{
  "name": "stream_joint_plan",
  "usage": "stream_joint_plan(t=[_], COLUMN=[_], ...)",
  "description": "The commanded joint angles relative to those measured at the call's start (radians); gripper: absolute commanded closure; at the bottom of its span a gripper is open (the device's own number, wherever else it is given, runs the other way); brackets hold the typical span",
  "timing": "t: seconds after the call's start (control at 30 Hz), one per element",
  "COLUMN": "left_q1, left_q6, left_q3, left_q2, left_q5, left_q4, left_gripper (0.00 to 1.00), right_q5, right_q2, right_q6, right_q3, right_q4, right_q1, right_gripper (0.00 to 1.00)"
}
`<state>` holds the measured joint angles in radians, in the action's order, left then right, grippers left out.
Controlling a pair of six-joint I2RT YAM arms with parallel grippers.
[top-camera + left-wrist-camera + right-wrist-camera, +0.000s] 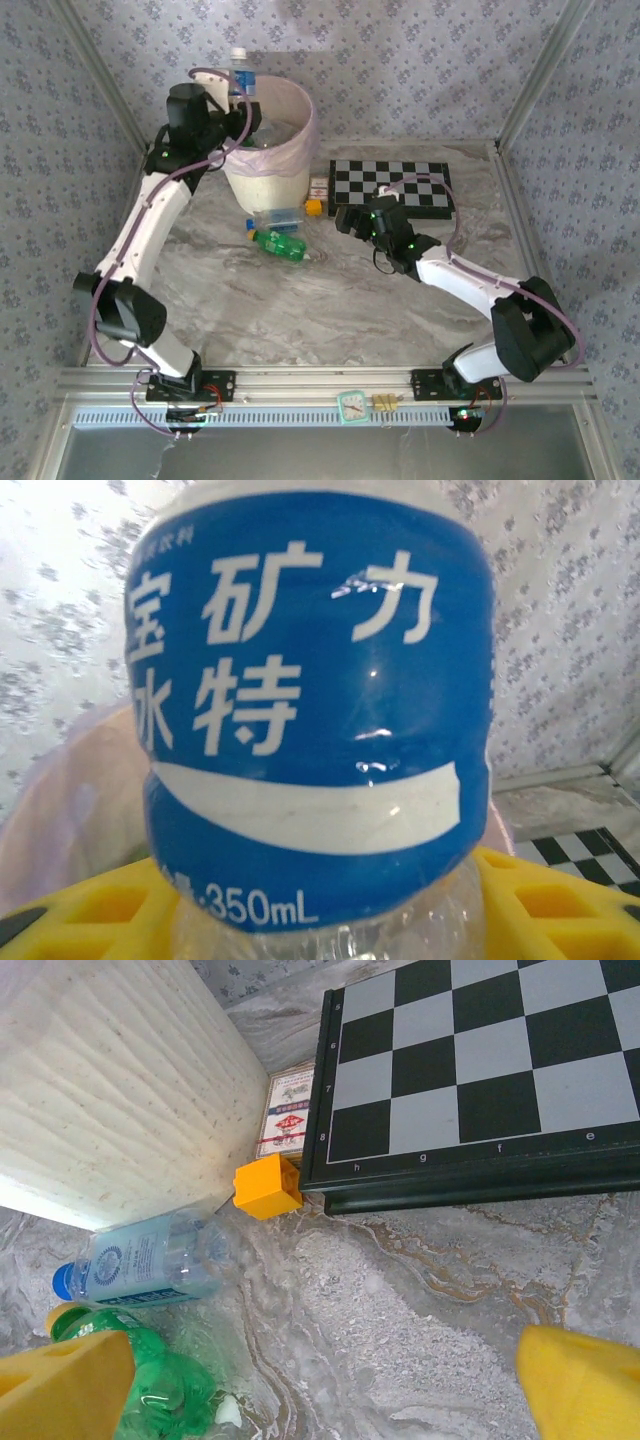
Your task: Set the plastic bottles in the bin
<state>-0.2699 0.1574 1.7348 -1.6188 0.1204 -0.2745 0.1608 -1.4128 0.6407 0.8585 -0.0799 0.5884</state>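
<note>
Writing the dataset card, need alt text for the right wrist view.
The open right gripper hovers over the marble table, near a clear blue-labelled bottle and a green bottle lying on their sides by the bin. A yellow cube and a small red-white box sit at the corner of the chessboard.

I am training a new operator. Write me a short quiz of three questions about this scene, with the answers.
1. True or false: the left claw holds a blue-labelled bottle at the rim of the bin.
2. The right claw is: A) open; B) shut on a green bottle; C) shut on a yellow cube.
3. How many bottles lie on the table beside the bin?
Key: 1 true; 2 A; 3 two: a green bottle and a clear bottle.
</note>
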Motion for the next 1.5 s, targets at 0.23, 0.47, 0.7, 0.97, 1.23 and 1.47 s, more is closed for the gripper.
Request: stream_joint_plan(t=[0.23,0.47,0.7,0.97,1.23,1.47], left_q1=[0.008,0.008,0.008,0.008,0.008,0.031], left_q6=[-0.04,-0.033,0.007,0.079,0.143,0.285], left_q3=[0.123,0.165,0.164,-0.038,-0.32,-0.618], left_q2=[-0.118,-0.168,-0.139,0.053,0.258,0.426], left_q5=[0.067,0.065,0.056,0.038,-0.088,-0.257], left_q4=[-0.158,-0.198,-0.177,0.025,0.165,0.305], left_gripper=[0.44,0.37,0.07,0.0,0.0,0.0], right_q5=[0.03,0.028,0.012,-0.084,-0.211,-0.273], right_q2=[0.043,0.047,0.041,-0.012,-0.142,-0.269], right_q6=[0.017,0.016,0.007,-0.056,-0.195,-0.343], right_q3=[-0.027,-0.029,-0.029,0.001,0.132,0.258], right_q4=[-0.003,-0.001,-0.013,-0.064,-0.043,0.035], right_q1=[-0.003,-0.003,-0.003,0.021,0.088,0.168], right_gripper=[0.0,0.0,0.0,0.0,0.0,0.0])
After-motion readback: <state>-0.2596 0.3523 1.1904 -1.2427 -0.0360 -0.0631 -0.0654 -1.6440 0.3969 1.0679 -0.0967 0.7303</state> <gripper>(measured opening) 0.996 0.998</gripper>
